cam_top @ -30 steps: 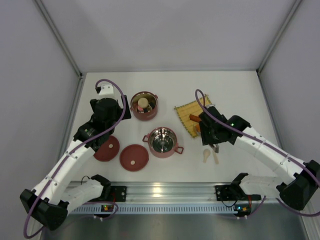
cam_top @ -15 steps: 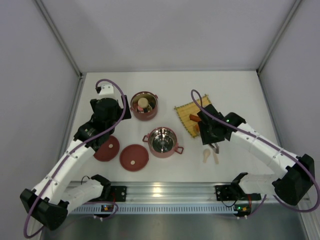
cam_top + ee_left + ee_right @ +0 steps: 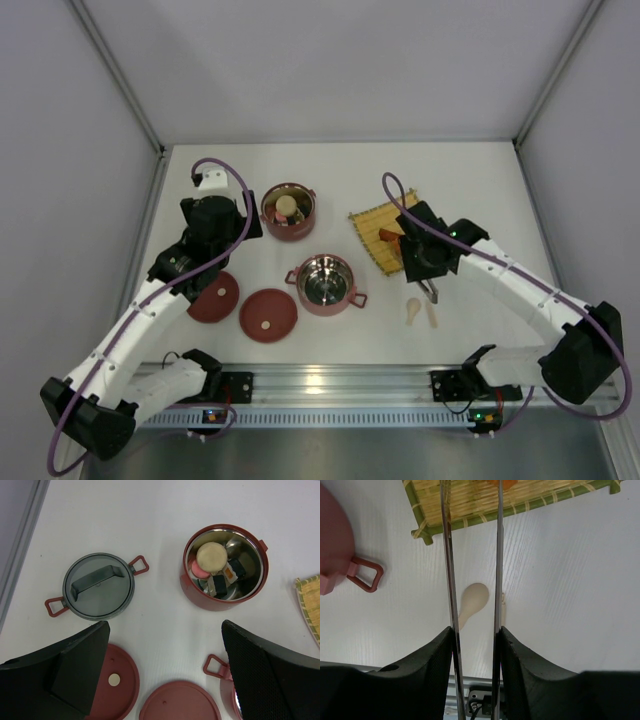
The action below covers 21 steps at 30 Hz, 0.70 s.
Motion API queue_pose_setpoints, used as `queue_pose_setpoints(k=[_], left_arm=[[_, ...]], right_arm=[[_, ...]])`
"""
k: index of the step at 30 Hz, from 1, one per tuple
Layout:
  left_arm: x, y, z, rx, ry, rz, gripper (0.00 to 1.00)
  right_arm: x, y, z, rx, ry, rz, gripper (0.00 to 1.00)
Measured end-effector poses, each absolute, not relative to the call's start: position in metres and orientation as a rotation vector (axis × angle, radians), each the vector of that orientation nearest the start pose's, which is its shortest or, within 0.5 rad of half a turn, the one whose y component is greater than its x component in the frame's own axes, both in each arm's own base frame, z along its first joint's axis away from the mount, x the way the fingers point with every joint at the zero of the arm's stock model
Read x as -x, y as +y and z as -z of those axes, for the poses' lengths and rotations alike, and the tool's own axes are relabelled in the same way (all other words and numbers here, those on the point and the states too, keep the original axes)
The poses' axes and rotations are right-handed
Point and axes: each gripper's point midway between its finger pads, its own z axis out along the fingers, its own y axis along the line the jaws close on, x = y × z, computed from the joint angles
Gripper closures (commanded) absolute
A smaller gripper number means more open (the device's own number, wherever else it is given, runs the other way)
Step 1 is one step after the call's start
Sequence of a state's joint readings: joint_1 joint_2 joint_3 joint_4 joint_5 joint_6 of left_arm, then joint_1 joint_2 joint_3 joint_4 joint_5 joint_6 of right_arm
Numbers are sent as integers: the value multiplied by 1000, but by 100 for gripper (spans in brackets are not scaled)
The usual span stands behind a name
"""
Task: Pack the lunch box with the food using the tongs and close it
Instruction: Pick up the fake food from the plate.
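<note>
— What is on the left side?

— The left gripper (image 3: 164, 630) hangs above the table (image 3: 165, 510). Its jaws are spread fully apart and it holds nothing. Under it lies a grey lid (image 3: 98, 586) with small red side handles. Nearer to the arms there is a flat dark-red lid (image 3: 117, 680), and a second lid (image 3: 179, 702) just beside it.

— And the lunch box?

— Its two bowls stand open, a little apart. The far bowl (image 3: 192, 587) has food inside: a cream round piece (image 3: 211, 556), a pink piece (image 3: 199, 572) and black-and-white rolls (image 3: 235, 570). The near bowl (image 3: 326, 308) shows its shiny steel lining.

— What is on the right?

— The yellow mat (image 3: 372, 225), with an orange-red piece (image 3: 389, 236) on it. The right gripper (image 3: 474, 630) is closed on the tongs (image 3: 449, 580). Its fingers press the two metal arms from both sides. The arms reach out over the mat, but their tips leave the wrist view, so I cannot tell if they touch the food. A beige spoon (image 3: 470, 602) lies on the table under the tongs, near the mat's edge.
</note>
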<state>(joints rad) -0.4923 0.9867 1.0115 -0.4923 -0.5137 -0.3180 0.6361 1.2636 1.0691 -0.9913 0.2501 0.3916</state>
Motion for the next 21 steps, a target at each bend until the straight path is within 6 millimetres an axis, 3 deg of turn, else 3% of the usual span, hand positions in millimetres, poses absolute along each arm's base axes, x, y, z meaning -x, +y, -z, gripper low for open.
queue_pose_setpoints(k=[13, 21], left_arm=[[-307, -80, -259, 141, 1969, 1, 1], [-307, -80, -259, 141, 1969, 1, 1]], right_arm=[[-234, 123, -141, 250, 2657, 26, 60], [-236, 124, -134, 277, 2674, 46, 61]])
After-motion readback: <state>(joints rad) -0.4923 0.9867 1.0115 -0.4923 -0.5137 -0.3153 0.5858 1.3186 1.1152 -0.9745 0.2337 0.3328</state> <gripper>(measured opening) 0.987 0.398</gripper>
